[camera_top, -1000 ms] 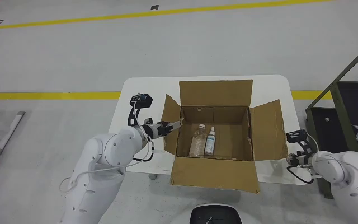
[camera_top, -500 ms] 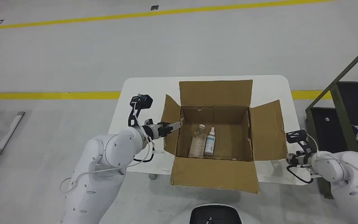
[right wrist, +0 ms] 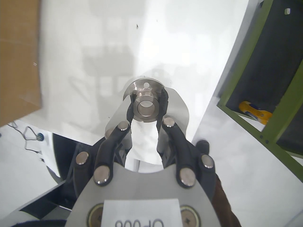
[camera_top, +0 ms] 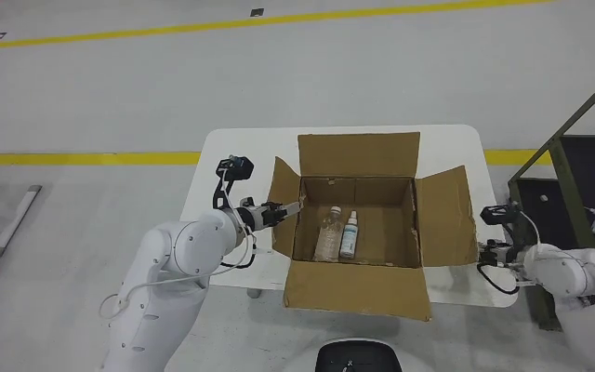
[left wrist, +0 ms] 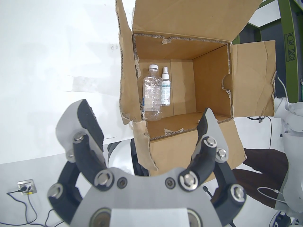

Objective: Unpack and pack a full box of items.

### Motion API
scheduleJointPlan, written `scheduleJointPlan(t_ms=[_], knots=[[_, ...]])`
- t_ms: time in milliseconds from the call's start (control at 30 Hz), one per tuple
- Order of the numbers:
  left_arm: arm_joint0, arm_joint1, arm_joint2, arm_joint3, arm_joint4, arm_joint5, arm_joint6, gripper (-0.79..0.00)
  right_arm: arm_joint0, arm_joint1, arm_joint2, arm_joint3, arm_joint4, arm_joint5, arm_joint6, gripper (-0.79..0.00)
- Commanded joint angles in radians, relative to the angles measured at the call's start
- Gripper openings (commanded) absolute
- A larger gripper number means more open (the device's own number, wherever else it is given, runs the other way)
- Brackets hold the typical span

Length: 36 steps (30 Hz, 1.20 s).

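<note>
An open cardboard box (camera_top: 358, 279) stands on the white table (camera_top: 242, 149), all flaps folded out. On its floor lie a clear plastic bottle (camera_top: 328, 232) (left wrist: 152, 93) and a small white spray bottle (camera_top: 350, 234) (left wrist: 165, 88), side by side. My left gripper (camera_top: 290, 208) (left wrist: 149, 124) hovers open and empty at the box's left flap, pointing into the box. My right gripper (camera_top: 490, 249) (right wrist: 146, 106) is at the table's right edge, beside the right flap, shut on a small metal cylinder (right wrist: 145, 105) held above the tabletop.
A green metal rack (camera_top: 558, 158) (right wrist: 239, 76) stands just right of the table, with a yellow object (right wrist: 254, 113) on its shelf. The box's right flap (right wrist: 19, 48) lies close to my right gripper. Cables run on the floor below the table edge.
My right arm has shifted slightly to the right, away from the box. The left arm and the bottles have not moved.
</note>
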Motion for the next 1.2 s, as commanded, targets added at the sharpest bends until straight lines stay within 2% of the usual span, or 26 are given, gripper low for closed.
scheduleJointPlan(t_ms=[0,133,300,400,500,600,700,800,933,1033,1167], knots=[[-0.002,-0.001,0.001,0.004,-0.002,-0.002,0.001,0.000,0.002,-0.005,0.052,-0.011,0.180,0.049,-0.036,-0.785],[-0.005,-0.001,0.001,0.009,-0.004,-0.004,0.002,0.000,0.006,-0.019,0.161,-0.018,0.567,0.141,-0.110,-0.785],[-0.002,0.000,-0.010,0.014,-0.008,-0.007,0.001,0.000,0.004,-0.031,0.261,-0.047,0.968,0.170,-0.150,-0.785],[0.003,0.001,-0.018,0.013,-0.008,-0.009,0.003,0.000,-0.018,-0.036,0.280,-0.123,1.097,0.159,-0.165,-0.785],[0.007,0.002,-0.022,0.012,-0.009,-0.011,0.003,0.000,-0.030,-0.038,0.267,-0.204,1.136,0.152,-0.181,-0.785],[0.009,0.003,-0.025,0.013,-0.008,-0.013,0.006,0.000,-0.024,-0.033,0.214,-0.277,1.062,0.175,-0.181,-0.785],[0.011,0.002,-0.028,0.015,-0.013,-0.014,0.010,0.000,-0.008,-0.024,0.101,-0.364,0.826,0.215,-0.189,-0.785],[0.012,0.002,-0.031,0.016,-0.014,-0.015,0.017,0.000,0.032,-0.020,-0.068,-0.406,0.570,0.258,-0.186,-0.785],[0.020,0.004,-0.045,0.016,-0.017,-0.011,0.025,0.000,0.117,-0.021,-0.315,-0.364,0.200,0.314,-0.184,-0.785],[0.031,0.006,-0.061,0.012,-0.016,-0.006,0.028,0.000,0.195,-0.032,-0.467,-0.278,0.015,0.372,-0.181,-0.785],[0.046,0.010,-0.078,0.005,-0.014,-0.006,0.028,0.000,0.288,-0.055,-0.613,-0.157,-0.129,0.439,-0.192,-0.785]])
